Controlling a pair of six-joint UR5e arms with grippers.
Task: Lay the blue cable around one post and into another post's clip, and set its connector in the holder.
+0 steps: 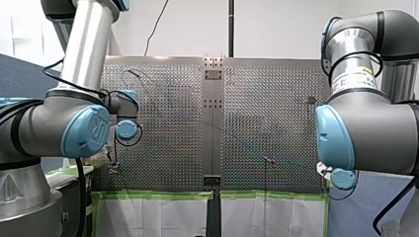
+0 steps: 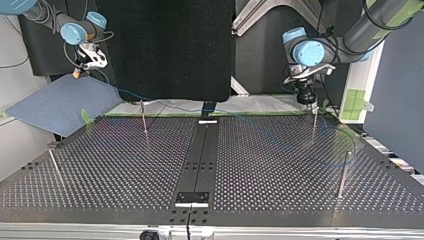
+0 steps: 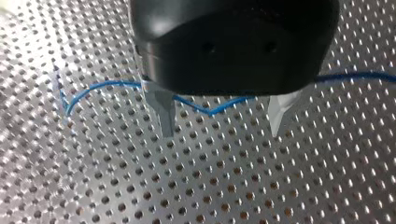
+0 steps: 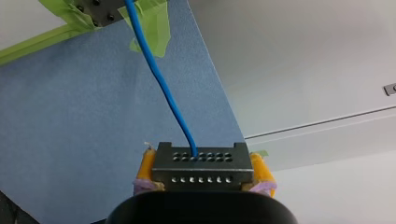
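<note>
In the right wrist view my right gripper (image 4: 202, 169) is shut on the black connector (image 4: 201, 163), its yellow pads (image 4: 146, 164) pressing both sides. The blue cable (image 4: 159, 79) runs away from the connector. In the top view that gripper (image 2: 89, 59) hangs off the table's left corner above a blue mat (image 2: 60, 102). The cable (image 2: 170, 104) trails along the far edge and loops faintly at the right (image 2: 345, 150). My left gripper (image 3: 222, 119) is open just above the perforated plate, with the cable (image 3: 102, 86) lying beneath its metal fingers (image 3: 163, 116). In the top view it (image 2: 306, 97) hovers over a thin post (image 2: 314, 125).
Three more thin posts stand on the plate: at the far left (image 2: 144, 120), the near left (image 2: 55, 167) and the near right (image 2: 342, 175). A black centre strip (image 2: 202, 150) ends in a small plate (image 2: 192, 197) at the near edge. Green tape (image 4: 154, 28) marks the table corner.
</note>
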